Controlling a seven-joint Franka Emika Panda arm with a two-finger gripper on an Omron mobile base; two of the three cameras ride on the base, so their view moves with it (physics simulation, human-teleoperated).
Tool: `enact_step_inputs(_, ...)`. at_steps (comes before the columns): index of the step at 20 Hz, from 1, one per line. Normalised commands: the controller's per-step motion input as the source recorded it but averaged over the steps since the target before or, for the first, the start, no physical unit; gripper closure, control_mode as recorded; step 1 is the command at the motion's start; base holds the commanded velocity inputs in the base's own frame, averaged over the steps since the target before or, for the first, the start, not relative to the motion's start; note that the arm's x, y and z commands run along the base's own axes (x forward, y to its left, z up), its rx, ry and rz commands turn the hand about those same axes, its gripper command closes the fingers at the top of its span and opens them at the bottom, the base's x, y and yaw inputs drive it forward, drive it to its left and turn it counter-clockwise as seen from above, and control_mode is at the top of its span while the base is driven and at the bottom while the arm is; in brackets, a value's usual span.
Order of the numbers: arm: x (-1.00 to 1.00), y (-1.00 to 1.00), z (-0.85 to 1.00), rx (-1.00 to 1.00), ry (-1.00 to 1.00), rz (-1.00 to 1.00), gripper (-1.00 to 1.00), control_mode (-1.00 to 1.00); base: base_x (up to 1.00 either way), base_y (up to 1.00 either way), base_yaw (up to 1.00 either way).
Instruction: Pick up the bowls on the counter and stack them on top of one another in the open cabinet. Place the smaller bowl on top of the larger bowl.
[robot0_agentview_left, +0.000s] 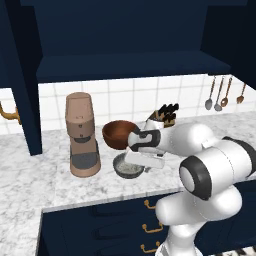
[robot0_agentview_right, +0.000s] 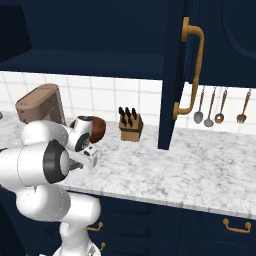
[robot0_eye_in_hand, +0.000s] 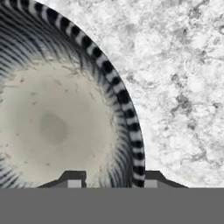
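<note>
Grey speckled metallic smaller bowl (robot0_eye_in_hand: 57, 122) sits on the white marbled stone counter (robot0_eye_in_hand: 183, 65), just before the reddish-brown wooden larger bowl (robot0_agentview_left: 119, 134). The two-finger gripper (robot0_eye_in_hand: 111, 179) hangs open, fingertips (robot0_eye_in_hand: 151, 180) straddling its striped rim. Closing off-centre could likely tip the shallow bowl or skid it away.

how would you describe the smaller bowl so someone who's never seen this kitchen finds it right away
Start at the tall brown coffee machine on the marbled counter. Just to its right, near the counter's front edge, sits the smaller bowl, under the robot's pincer. It is shallow and grey with a pale inside and a striped rim, unlike the deeper reddish-brown larger bowl behind it.
</note>
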Motion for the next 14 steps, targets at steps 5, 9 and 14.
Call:
enact_step_inputs(5,0.0,-0.1,0.3,0.01,-0.04,-0.13,1.0,-1.0,0.0,0.0,0.0)
enact_step_inputs(9,-0.12,-0.46,0.92,0.12,-0.12,-0.05,1.0,-1.0,0.0,0.0,0.0)
enact_step_inputs(14,-0.02,-0.54,1.0,0.15,-0.13,-0.08,1.0,-1.0,0.0,0.0,0.0)
